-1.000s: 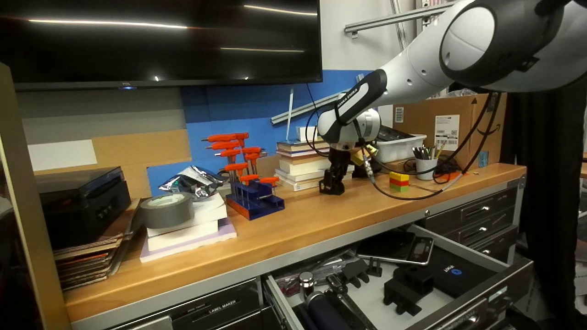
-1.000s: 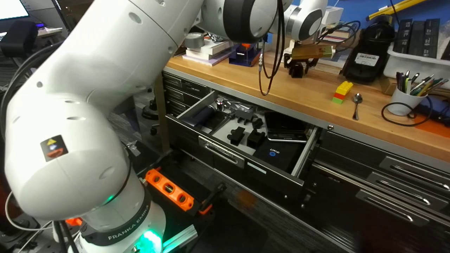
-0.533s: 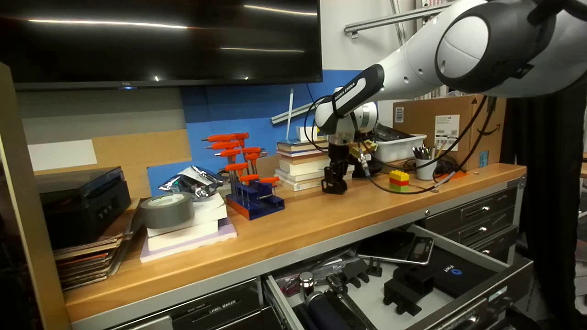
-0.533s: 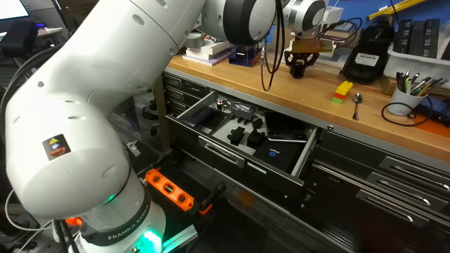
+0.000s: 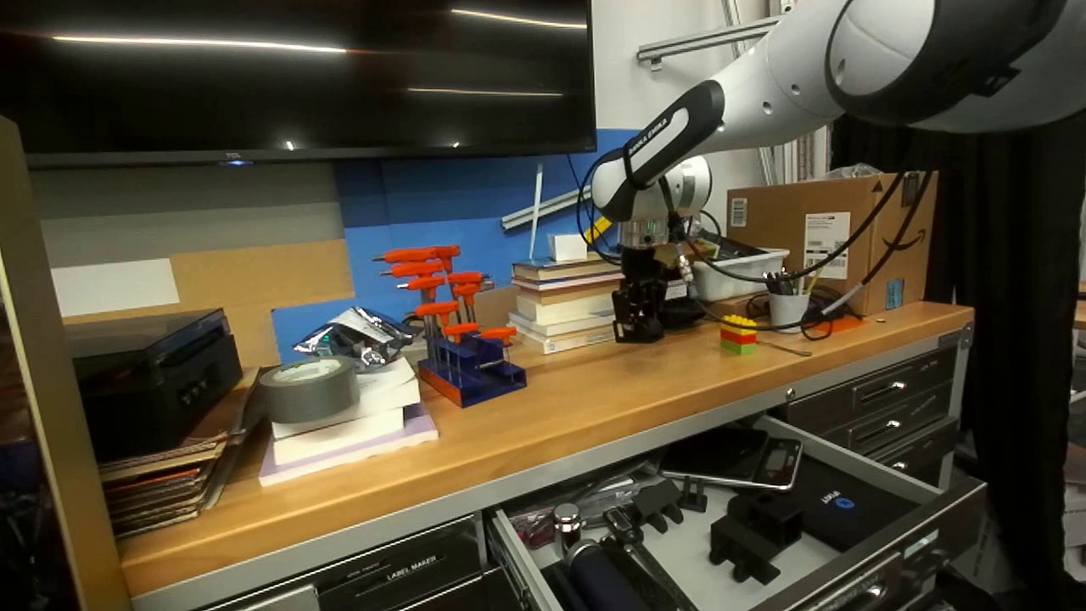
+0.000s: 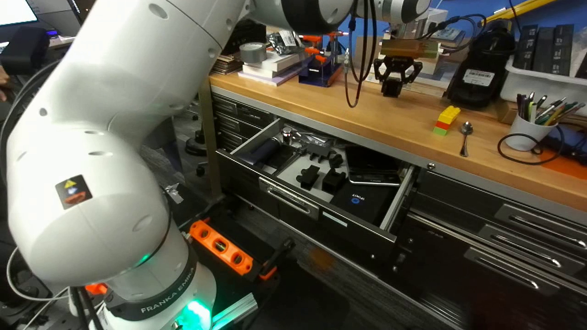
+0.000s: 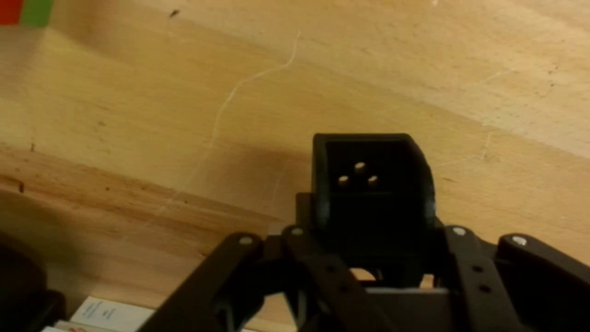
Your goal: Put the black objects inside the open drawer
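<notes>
The hand [image 6: 393, 83] has risen, narrowed onto 1 black part [image 7: 371, 214]; carry it clear of the counter [image 6: 412, 119], then lower it into the open drawer [image 5: 689, 538] before releasing.

— Your bench [image 7: 152, 106], you see, is wood, smooth but finely scratched.
— And your block [image 7: 373, 207] looks like matt plastic, edges faintly shiny.
— Your drawer [image 6: 398, 199] has dull, metal-looking sides; its handle [image 6: 289, 200] is shiny metal.
— Your spoon [image 6: 466, 133] is polished metal; your bricks [image 6: 445, 121] look plastic.
— Your screen [image 5: 297, 81] is glossy, streaked with reflections.
— Your box [image 5: 780, 229], though, is matt cardboard, your bag [image 5: 356, 335] crinkled, shiny film.
</notes>
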You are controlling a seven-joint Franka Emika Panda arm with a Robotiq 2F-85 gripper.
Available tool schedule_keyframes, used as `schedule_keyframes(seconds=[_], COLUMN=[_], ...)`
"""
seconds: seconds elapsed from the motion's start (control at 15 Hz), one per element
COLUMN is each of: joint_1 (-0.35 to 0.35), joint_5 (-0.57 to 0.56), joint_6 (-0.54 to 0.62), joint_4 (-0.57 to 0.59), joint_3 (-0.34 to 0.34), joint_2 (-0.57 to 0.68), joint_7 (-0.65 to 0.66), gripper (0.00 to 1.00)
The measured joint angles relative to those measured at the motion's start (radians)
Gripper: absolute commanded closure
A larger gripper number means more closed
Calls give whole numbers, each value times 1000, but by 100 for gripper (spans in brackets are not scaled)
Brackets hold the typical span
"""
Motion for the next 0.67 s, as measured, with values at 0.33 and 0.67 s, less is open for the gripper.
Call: schedule_keyframes(seconds=[0.33,0.67], joint_1=[-1,20], joint_5=[39,83], joint_6=[-15,-12], joint_4=[-230,-479], joint_3=[-2,-1], joint_2=[-165,-328], joint_7=[79,165], gripper=[74,74])
